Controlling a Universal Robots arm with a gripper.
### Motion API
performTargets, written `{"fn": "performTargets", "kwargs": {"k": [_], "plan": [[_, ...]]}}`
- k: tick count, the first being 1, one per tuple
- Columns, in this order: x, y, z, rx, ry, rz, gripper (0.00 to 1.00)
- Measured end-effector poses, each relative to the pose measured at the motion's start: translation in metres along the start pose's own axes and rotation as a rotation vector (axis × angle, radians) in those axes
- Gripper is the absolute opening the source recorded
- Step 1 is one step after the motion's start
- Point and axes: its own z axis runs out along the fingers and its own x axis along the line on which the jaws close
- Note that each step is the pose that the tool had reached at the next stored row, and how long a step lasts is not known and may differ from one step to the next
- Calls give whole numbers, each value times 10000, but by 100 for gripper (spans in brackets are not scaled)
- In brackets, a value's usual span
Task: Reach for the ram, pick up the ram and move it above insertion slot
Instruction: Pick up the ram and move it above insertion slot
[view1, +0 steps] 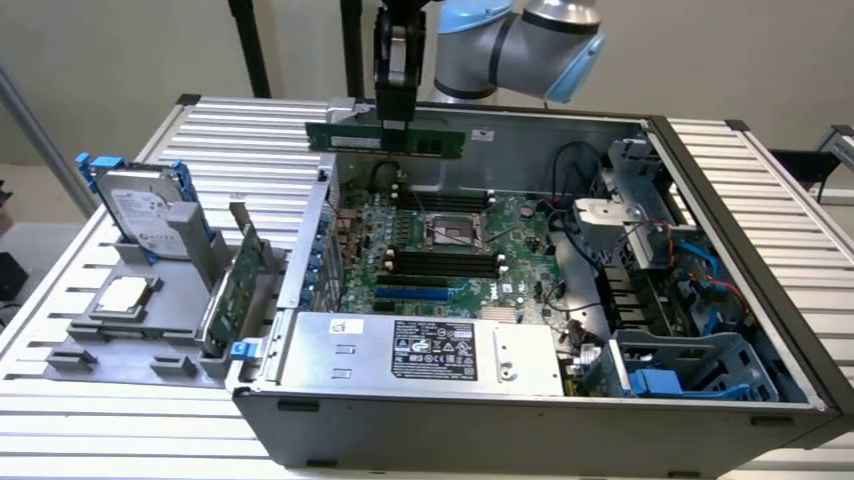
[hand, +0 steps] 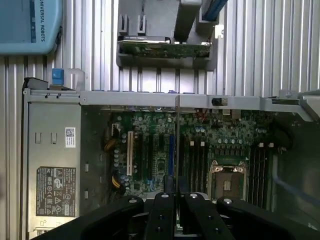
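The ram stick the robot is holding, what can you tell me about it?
The ram is a long, thin green circuit-board stick with small black chips in a row. It hangs level in the air, on its edge, above the left part of the open computer case. The black gripper is shut on its middle. Nothing else touches it.

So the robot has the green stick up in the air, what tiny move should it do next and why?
Probably a short glide to the right over the motherboard. The gripper is shut on the ram, holding it level above the open computer case, near the left end. The black memory slots lie lower and further to the right, so the ram doesn't look to be over them yet.
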Motion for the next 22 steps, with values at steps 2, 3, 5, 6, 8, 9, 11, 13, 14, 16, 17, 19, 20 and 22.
{"fn": "performTargets", "kwargs": {"k": [2,3,5,6,8,9,11,13,14,16,17,19,20,22], "plan": [[-48,-69,17,0,1,0,14],[-71,-104,27,0,0,1,14],[-116,-178,49,0,0,0,14],[-139,-218,63,0,0,0,14],[-181,-295,93,0,0,0,14],[-202,-330,109,0,0,0,14],[-242,-400,143,-1,0,0,14],[-284,-472,178,0,-1,0,14],[-305,-505,194,0,0,0,14],[-347,-560,225,0,-1,1,14],[-366,-584,238,0,0,0,14],[-405,-628,264,0,0,0,14],[-422,-649,277,0,-1,0,14],[-450,-693,300,0,-1,0,14]]}}
